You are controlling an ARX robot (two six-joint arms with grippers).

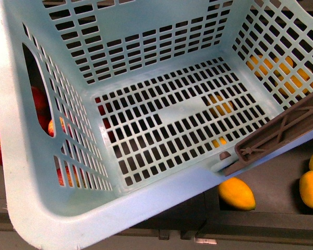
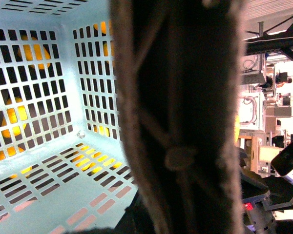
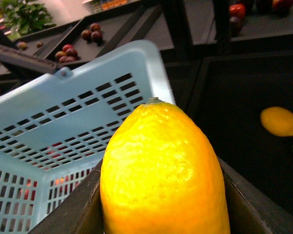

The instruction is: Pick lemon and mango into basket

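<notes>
The lemon is being held clamped by the right gripper, just outside the rim of the basket. Lifting over the wall and releasing is probably being called for next. The left gripper's state cannot be told.

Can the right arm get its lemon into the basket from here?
Likely yes. The lemon sits in the right tool near the basket rim. The basket's inside looks empty, and the brown handle crosses only one corner of the opening.
</notes>
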